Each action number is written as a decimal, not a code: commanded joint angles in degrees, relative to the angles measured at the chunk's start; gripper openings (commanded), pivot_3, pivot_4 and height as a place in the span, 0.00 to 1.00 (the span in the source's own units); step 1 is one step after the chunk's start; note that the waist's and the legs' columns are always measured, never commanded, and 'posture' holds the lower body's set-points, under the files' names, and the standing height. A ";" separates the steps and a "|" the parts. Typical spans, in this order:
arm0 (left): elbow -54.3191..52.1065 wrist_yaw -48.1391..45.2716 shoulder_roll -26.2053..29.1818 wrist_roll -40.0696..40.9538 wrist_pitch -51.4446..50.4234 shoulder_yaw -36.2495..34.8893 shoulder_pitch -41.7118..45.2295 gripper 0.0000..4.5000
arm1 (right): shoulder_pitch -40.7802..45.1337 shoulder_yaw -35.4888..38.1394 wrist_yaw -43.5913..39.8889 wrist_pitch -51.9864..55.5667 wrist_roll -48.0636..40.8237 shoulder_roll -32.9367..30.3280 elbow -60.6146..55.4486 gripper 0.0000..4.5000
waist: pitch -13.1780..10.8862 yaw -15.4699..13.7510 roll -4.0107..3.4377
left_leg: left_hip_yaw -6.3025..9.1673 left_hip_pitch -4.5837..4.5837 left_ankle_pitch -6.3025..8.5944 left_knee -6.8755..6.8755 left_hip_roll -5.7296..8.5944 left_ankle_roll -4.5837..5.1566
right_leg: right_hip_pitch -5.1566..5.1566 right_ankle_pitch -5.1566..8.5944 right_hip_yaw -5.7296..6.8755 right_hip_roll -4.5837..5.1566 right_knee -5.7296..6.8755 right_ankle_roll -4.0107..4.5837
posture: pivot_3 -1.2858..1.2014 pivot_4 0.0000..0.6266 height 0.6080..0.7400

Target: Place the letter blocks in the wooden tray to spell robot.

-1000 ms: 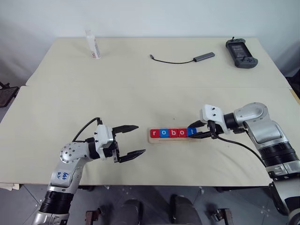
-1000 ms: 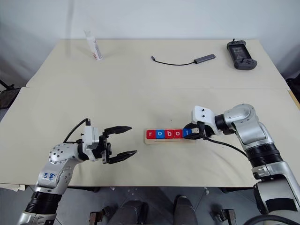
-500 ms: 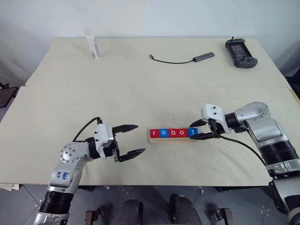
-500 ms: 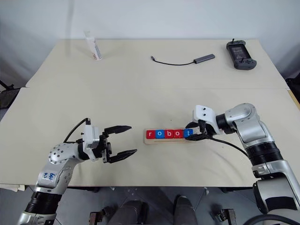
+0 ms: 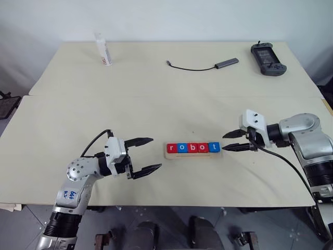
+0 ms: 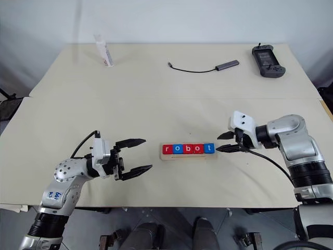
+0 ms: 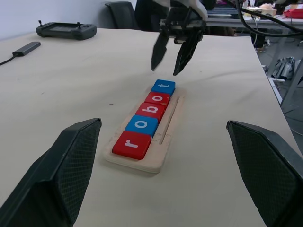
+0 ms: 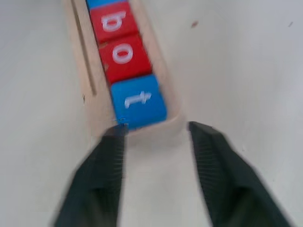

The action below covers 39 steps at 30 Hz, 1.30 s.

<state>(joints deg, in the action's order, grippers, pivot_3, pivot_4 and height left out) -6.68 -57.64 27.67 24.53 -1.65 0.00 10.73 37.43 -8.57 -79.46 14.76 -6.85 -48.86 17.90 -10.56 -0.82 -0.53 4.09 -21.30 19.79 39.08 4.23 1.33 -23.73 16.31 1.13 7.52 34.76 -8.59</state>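
Five letter blocks [image 5: 192, 148] lie in a row in the wooden tray [image 5: 193, 154] and read r, o, b, o, t: red, blue, red, red, blue. The blue t block [image 8: 138, 100] is at the tray's right end. My right gripper [image 5: 225, 142] hovers just right of that end, open, with nothing between its fingers [image 8: 108, 156]. It appears past the tray in the left wrist view [image 7: 166, 68]. My left gripper [image 5: 155, 153] is open and empty, a short way left of the tray's r end.
A white bottle [image 5: 103, 50] stands at the far left of the table. A cable with a grey adapter [image 5: 227, 62] and a black controller [image 5: 267, 52] lie at the far right. A seam crosses the table between them and the tray.
My right gripper has drawn back to the right, away from the blue t block it was at. The t block stays in the tray. The left arm has not moved.
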 commanded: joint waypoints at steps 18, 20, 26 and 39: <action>-0.22 0.20 0.29 0.03 1.86 -0.67 0.00 1.00 | -2.53 3.80 3.76 1.88 -3.05 1.04 -7.47 0.00 | 0.00 0.19 0.00 | 0.02 0.00 0.00 0.00 0.01 0.00 | 0.01 0.00 0.02 0.01 0.01 0.00 | 0.52 0.24 1.00; 0.40 -0.58 1.42 0.07 1.63 -1.20 -0.36 1.00 | -7.43 8.92 3.42 3.06 -6.60 -1.30 -11.61 0.08 | 0.00 -0.22 0.00 | 0.02 -0.01 0.00 0.00 0.01 0.00 | 0.01 0.00 0.01 0.02 0.02 0.00 | 0.52 0.24 1.00; 4.04 -3.33 5.78 0.96 1.63 -4.81 -1.31 1.00 | -24.50 21.37 4.47 -8.54 -12.15 -0.97 -20.36 0.49 | 0.00 -0.61 0.00 | 0.04 -0.02 0.02 -0.06 0.00 0.02 | 0.04 0.00 0.06 0.00 -0.01 0.00 | 0.52 0.24 1.00; 11.05 -3.95 9.75 0.76 1.31 -10.26 1.21 1.00 | -37.45 30.07 12.83 -7.28 -19.67 3.23 -27.11 1.00 | -0.01 -0.51 -0.01 | -0.06 0.12 0.01 -0.03 0.01 0.02 | 0.07 0.00 -0.08 0.02 0.01 0.00 | 0.52 0.24 1.00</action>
<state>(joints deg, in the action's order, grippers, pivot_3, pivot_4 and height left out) 4.74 -61.96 37.26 24.67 -1.19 -8.80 11.13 0.59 20.34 -66.90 8.01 -25.36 -45.50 -7.57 -10.56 -1.34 -0.54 4.04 -21.17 19.80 39.05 4.25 1.35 -23.66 16.31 1.06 7.54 34.77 -8.59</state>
